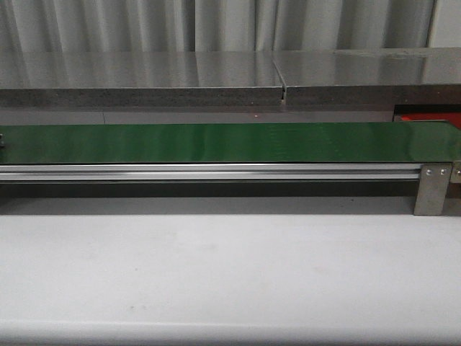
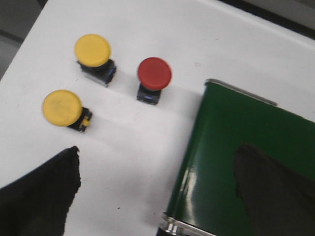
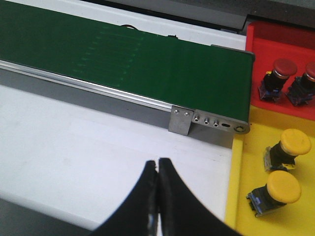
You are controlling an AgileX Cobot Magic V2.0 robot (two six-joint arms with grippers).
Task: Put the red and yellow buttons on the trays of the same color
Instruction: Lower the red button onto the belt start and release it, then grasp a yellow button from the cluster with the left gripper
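Note:
In the left wrist view two yellow buttons (image 2: pixel 92 49) (image 2: pixel 62 107) and one red button (image 2: pixel 154 73) stand on the white table beside the end of the green conveyor belt (image 2: pixel 236 162). My left gripper (image 2: pixel 157 169) is open and empty above the table and belt end. In the right wrist view a yellow tray (image 3: pixel 256 162) holds two yellow buttons (image 3: pixel 294 142) (image 3: pixel 283 187), and a red tray (image 3: pixel 275 37) holds two red buttons (image 3: pixel 284 67) (image 3: pixel 310 73). My right gripper (image 3: pixel 158 162) is shut and empty over the white table, beside the yellow tray.
The green conveyor belt (image 1: pixel 216 142) runs across the front view with a metal rail (image 1: pixel 209 171) and end bracket (image 1: pixel 432 189). A grey shelf (image 1: pixel 216 76) lies behind it. A corner of the red tray (image 1: pixel 432 119) shows at the far right.

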